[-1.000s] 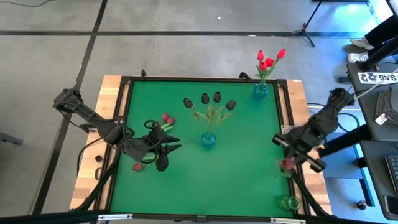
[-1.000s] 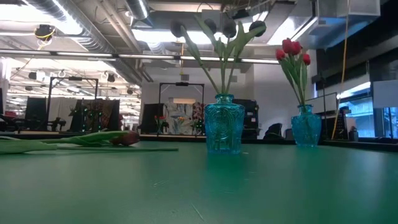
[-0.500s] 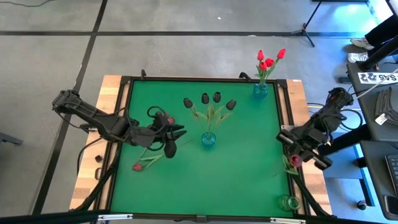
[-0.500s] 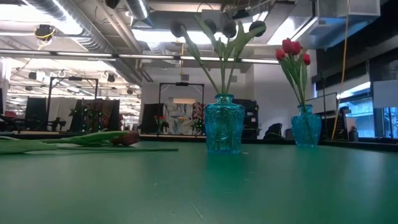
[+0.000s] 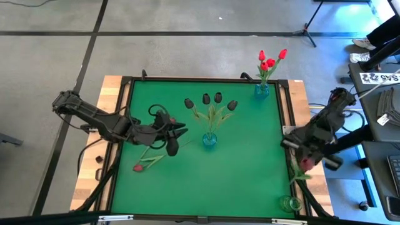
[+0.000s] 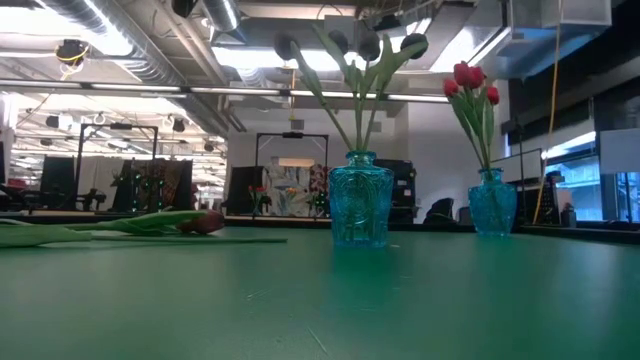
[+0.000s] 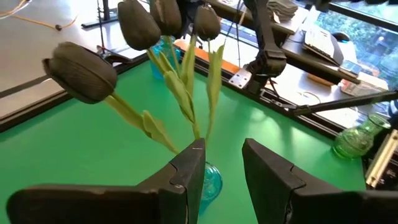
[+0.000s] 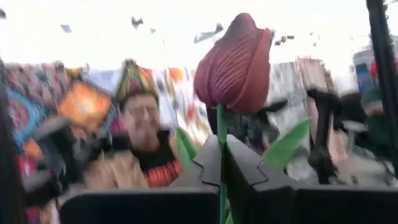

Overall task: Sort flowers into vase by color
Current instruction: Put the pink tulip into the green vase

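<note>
Green vase (image 5: 289, 203) stands at 6 o'clock from the right gripper (image 5: 307, 161), near it. That gripper is clamped on a maroon tulip (image 8: 234, 64), stem upright. Left gripper (image 7: 221, 168) hangs parted, empty, by the middle vase (image 5: 209, 139).

From my overhead feed, the left gripper (image 5: 177, 132) is parted and empty; the red tulip (image 5: 170, 147) below it is hard to read, so I cannot tell what, if anything, grips it; its stem is lost to me. In the right wrist feed the pink-maroon tulip (image 8: 235, 65) has its stem cut off low between the fingers (image 8: 249, 171); the room behind is smeared, a person there only a blur.
</note>
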You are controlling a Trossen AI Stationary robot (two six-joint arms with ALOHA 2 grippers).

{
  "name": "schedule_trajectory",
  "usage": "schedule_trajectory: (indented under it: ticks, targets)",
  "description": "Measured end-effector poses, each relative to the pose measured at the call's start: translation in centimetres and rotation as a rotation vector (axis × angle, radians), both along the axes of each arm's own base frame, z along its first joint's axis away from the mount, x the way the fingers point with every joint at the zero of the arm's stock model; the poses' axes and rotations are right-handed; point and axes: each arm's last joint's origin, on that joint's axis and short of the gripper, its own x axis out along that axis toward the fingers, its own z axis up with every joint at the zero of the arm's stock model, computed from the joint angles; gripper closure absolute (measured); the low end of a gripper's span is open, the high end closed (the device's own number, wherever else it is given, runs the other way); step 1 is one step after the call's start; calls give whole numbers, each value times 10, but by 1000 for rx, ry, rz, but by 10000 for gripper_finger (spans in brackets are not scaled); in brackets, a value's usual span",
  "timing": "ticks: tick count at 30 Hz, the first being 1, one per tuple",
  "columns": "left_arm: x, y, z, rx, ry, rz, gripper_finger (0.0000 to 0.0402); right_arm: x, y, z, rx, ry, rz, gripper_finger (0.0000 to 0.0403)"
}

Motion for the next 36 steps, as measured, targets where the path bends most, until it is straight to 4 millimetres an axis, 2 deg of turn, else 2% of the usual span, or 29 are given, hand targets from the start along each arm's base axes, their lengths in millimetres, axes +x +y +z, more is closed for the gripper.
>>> schedule_trajectory:
  ticks: [4, 11, 16, 21, 24, 30, 36]
  targets:
    - [1, 3, 0, -20, -9, 23, 296, -4, -4, 8, 107, 20, 45, 399]
    - [1, 1, 1, -33, -25, 18, 296, 10, 15, -6, 22, 187, 232, 395]
    - [2, 3, 2, -36, -35, 24, 296, 10, 16, -4, 33, 160, 249, 393]
    - [2, 2, 2, -39, -40, 23, 296, 7, 12, 6, 126, 85, 207, 392]
    - [2, 2, 3, -40, -45, 21, 296, 8, 13, 5, 104, 90, 224, 392]
    - [5, -4, -1, -62, -48, 15, 296, 9, 29, -6, 51, 124, 272, 391]
    - [12, -9, -4, -68, -69, 9, 296, -3, 50, -18, -11, 101, 297, 391]
